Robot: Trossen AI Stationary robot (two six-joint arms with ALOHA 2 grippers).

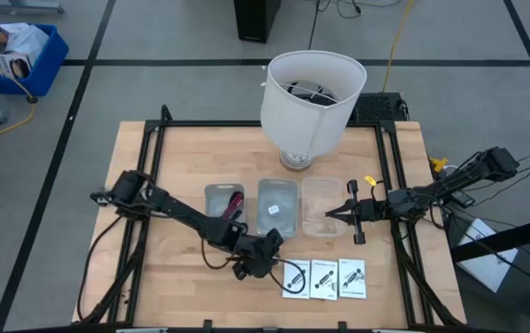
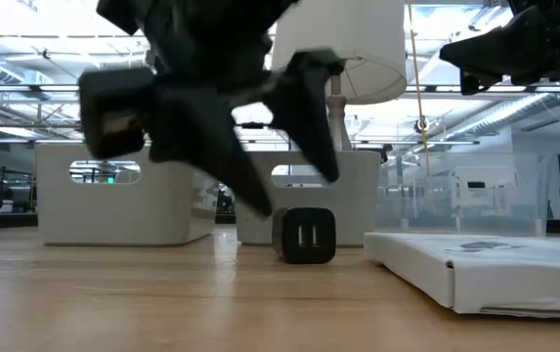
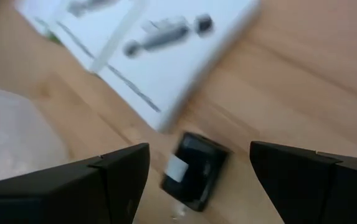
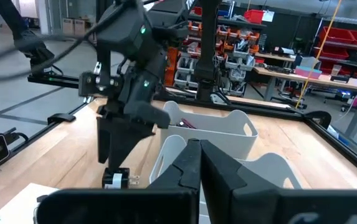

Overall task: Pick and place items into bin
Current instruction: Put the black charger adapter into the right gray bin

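Note:
A tiny black cube point(image 3: 194, 171) with a white patch stands on the wood table just below my left gripper point(image 3: 200, 155). That gripper is open, with its fingers hanging above and to either side of the cube point(image 2: 305, 235) without touching it. Three white card packets point(image 1: 325, 277) lie flat in a row near the table's near edge, to the right of the cube. A dark-red cable point(image 1: 235, 202) lies in the left grey bin point(image 1: 211, 205). My right gripper point(image 1: 338, 215) is shut and hovers over the clear bin point(image 1: 323, 190).
Three bins stand side by side mid-table: two grey ones and a clear one, with the middle bin point(image 1: 277, 205) just beyond the cube. A big white lampshade point(image 1: 311, 92) stands at the far edge. Bare wood lies to the left of the left arm.

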